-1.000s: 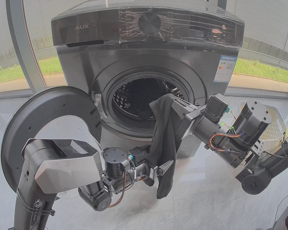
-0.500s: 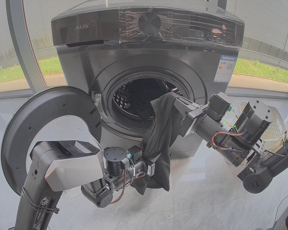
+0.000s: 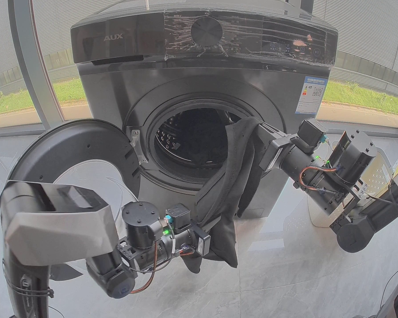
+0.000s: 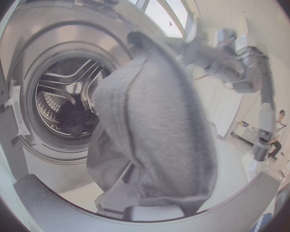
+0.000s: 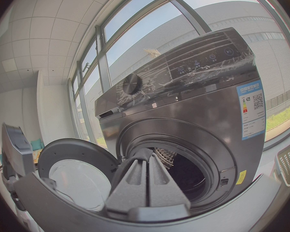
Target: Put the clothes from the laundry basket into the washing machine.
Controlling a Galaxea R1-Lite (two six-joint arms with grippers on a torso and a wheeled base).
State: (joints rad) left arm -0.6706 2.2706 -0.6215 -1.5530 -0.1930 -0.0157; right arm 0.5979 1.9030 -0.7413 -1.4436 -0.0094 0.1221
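Over tiles (image 3: 296, 270), garment (image 3: 236, 173) links right gripper (image 5: 147, 158) and, seemingly, left gripper (image 3: 214, 226).

Count: one washing machine (image 3: 199, 80), with one door (image 3: 70, 155). One dark garment (image 3: 234, 173), strung between my left gripper (image 3: 208, 230) and right gripper (image 3: 252, 131). One heap of dark clothes (image 4: 75, 121) in the drum beyond both. One white basket (image 3: 378, 177) behind my right gripper.
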